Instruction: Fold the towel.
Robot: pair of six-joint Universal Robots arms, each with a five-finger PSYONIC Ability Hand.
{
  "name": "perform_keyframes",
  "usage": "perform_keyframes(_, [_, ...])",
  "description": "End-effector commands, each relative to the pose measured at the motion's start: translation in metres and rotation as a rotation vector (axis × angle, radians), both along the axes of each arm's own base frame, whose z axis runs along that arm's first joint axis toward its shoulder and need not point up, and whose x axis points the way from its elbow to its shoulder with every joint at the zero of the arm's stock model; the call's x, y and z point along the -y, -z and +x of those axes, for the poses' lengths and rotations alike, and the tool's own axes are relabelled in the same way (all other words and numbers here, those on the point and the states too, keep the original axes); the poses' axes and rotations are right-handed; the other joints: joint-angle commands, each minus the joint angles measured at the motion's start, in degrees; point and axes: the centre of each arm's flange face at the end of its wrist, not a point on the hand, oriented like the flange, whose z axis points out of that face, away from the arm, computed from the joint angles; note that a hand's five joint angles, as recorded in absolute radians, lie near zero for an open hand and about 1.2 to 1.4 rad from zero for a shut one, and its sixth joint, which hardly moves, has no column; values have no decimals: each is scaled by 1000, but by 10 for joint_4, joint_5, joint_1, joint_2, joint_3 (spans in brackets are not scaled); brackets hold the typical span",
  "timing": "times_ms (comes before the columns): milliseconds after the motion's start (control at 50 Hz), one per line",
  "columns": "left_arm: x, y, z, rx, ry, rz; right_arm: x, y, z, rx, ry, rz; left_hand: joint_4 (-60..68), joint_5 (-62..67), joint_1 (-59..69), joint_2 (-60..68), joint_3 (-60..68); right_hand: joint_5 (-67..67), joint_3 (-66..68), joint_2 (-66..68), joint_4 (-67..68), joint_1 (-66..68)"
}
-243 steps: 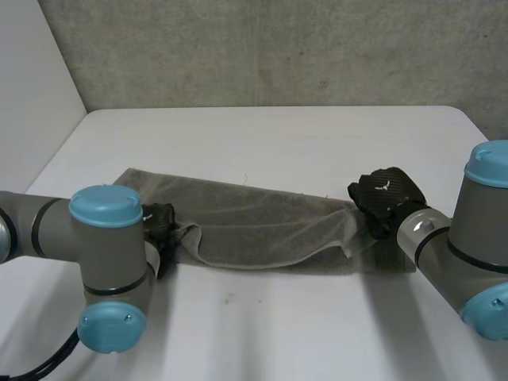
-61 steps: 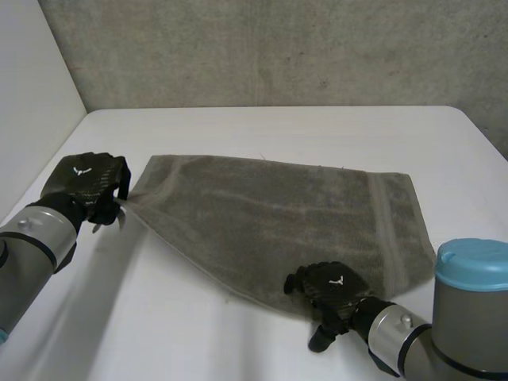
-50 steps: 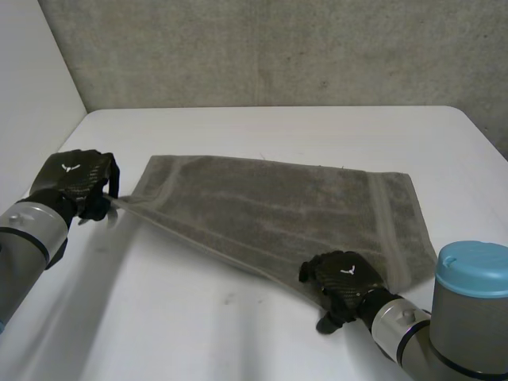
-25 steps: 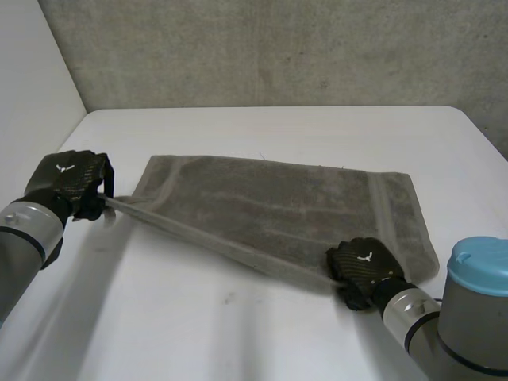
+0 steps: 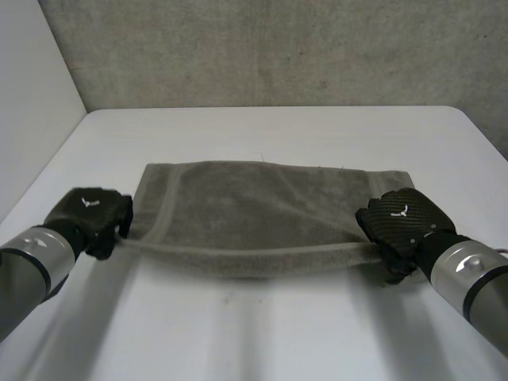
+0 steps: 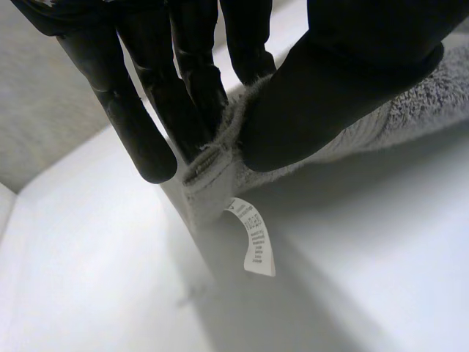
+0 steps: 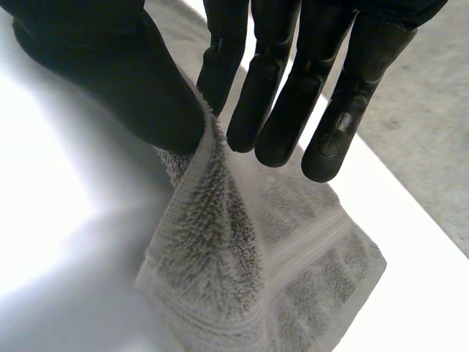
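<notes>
A grey-brown towel (image 5: 254,206) lies spread on the white table (image 5: 262,333), its near edge lifted and stretched between my two hands. My left hand (image 5: 91,218) pinches the towel's near left corner (image 6: 220,165) between thumb and fingers; a white label (image 6: 253,238) hangs from that corner. My right hand (image 5: 401,226) pinches the near right corner (image 7: 212,220) between thumb and fingers, with the towel hanging below it. The far edge rests flat on the table.
The table ends at a grey wall (image 5: 278,48) behind and a pale wall (image 5: 32,95) on the left. Bare table lies in front of the towel and beyond its far edge.
My right hand closed on the near right corner and carried it rightward and up. My left hand came nearer with its corner. The lifted edge now runs straight across.
</notes>
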Motion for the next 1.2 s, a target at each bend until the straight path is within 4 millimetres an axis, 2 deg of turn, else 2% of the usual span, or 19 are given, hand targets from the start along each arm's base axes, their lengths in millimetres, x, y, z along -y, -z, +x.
perform_keyframes(20, [-7, 14, -2, 141, 71, 53, -6, 23, -4, -268, -116, 149, 102, 105, 112, 102, 103, 135, 122, 126, 117, 259])
perform_keyframes(120, [9, 33, -12, 181, 113, 94, 14, 43, -7, -384, -138, 183, 102, 105, 112, 102, 103, 135, 122, 126, 117, 259])
perform_keyframes(220, [35, 27, -39, 173, 158, 20, 56, 32, 5, -361, -91, 57, 102, 105, 112, 102, 103, 135, 122, 126, 117, 259])
perform_keyframes(280, [62, -2, -54, 154, 138, -125, 94, 3, 17, -290, -38, -138, 102, 105, 112, 102, 103, 135, 122, 126, 117, 259])
perform_keyframes(320, [92, -52, -69, 100, 94, -339, 113, -23, 23, -239, -6, -270, 102, 105, 112, 102, 103, 135, 122, 126, 117, 259])
perform_keyframes(340, [93, -52, -69, 100, 93, -340, 130, -52, 28, -184, 24, -413, 102, 105, 112, 102, 103, 135, 122, 126, 117, 259])
perform_keyframes(360, [107, -83, -77, 60, 67, -469, 144, -82, 32, -124, 53, -562, 102, 105, 112, 102, 103, 135, 122, 126, 117, 259])
perform_keyframes(380, [107, -83, -77, 60, 66, -471, 144, -82, 32, -123, 53, -563, 102, 105, 112, 102, 103, 135, 122, 126, 117, 259])
perform_keyframes(400, [115, -117, -85, 9, 45, -601, 153, -113, 35, -60, 78, -707, 102, 105, 112, 102, 103, 135, 122, 126, 117, 259])
perform_keyframes(420, [119, -151, -91, -59, 22, -731, 153, -113, 35, -60, 78, -709, 102, 105, 112, 102, 103, 135, 122, 126, 117, 259])
perform_keyframes(440, [119, -151, -91, -59, 22, -732, 158, -140, 37, -2, 95, -842, 102, 105, 112, 102, 103, 135, 122, 126, 117, 259])
perform_keyframes(460, [122, -180, -90, -125, -10, -838, 158, -163, 37, 48, 107, -955, 102, 105, 112, 102, 103, 135, 122, 126, 117, 259])
perform_keyframes(520, [122, -215, -88, -258, -43, -973, 151, -192, 37, 132, 102, -1097, 102, 105, 112, 102, 103, 135, 122, 126, 117, 259])
perform_keyframes(600, [121, -220, -87, -341, -48, -998, 143, -178, 41, 124, 18, -1034, 102, 105, 112, 102, 103, 135, 122, 126, 117, 259])
perform_keyframes(760, [116, -131, -65, -240, -65, -684, 121, -86, 39, -12, -185, -488, 102, 105, 112, 102, 103, 135, 122, 126, 117, 259])
perform_keyframes(860, [100, -44, -43, -130, -86, -435, 114, -34, 24, -146, -210, -182, 102, 105, 112, 102, 103, 135, 122, 126, 117, 259])
perform_keyframes(1060, [85, 22, -28, -80, -74, -287, 114, 44, 18, -268, -271, 66, 102, 105, 112, 102, 103, 135, 122, 126, 117, 259])
perform_keyframes(1140, [83, 29, -26, -74, -78, -269, 117, 52, 19, -243, -252, 70, 102, 105, 112, 102, 103, 135, 122, 126, 117, 259])
perform_keyframes(1200, [81, 32, -26, -72, -78, -258, 118, 53, 19, -183, -210, 71, 102, 105, 112, 102, 103, -67, -80, -76, -85, 57])
